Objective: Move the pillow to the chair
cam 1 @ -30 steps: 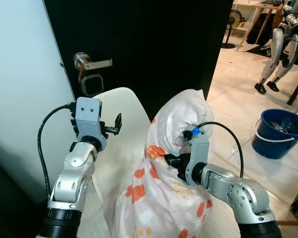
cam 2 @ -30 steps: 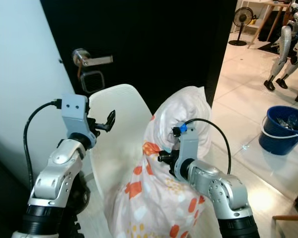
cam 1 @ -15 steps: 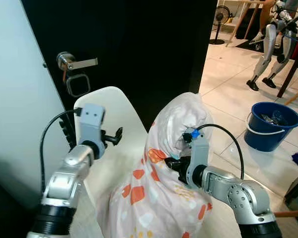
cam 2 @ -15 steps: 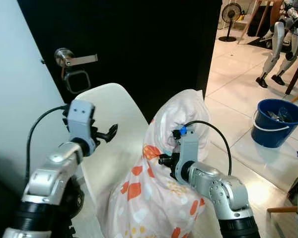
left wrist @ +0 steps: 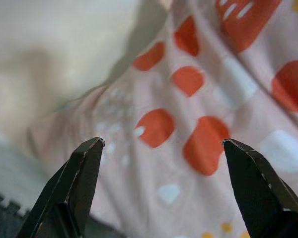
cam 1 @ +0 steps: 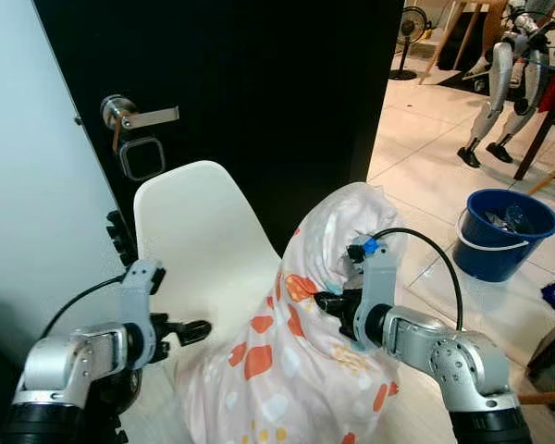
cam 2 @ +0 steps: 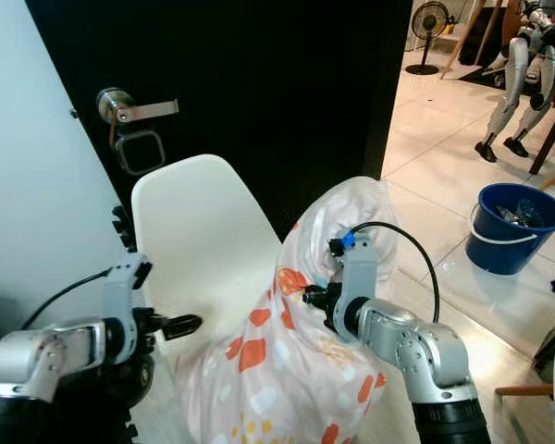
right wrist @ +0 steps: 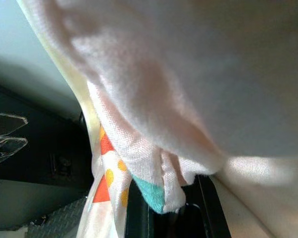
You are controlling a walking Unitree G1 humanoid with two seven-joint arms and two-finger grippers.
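Pillow [cam 1: 305, 314] sits centre frame, leaning on the white chair [cam 1: 199, 236], fabric clenched in my right jaws [cam 1: 328, 302]. Left jaws [cam 1: 192, 329] released, lower left beside it. Settle it fully onto the seat before letting go.

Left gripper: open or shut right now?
Open. The left gripper has its fingers spread wide, with the pillow visible between them and not pinched.
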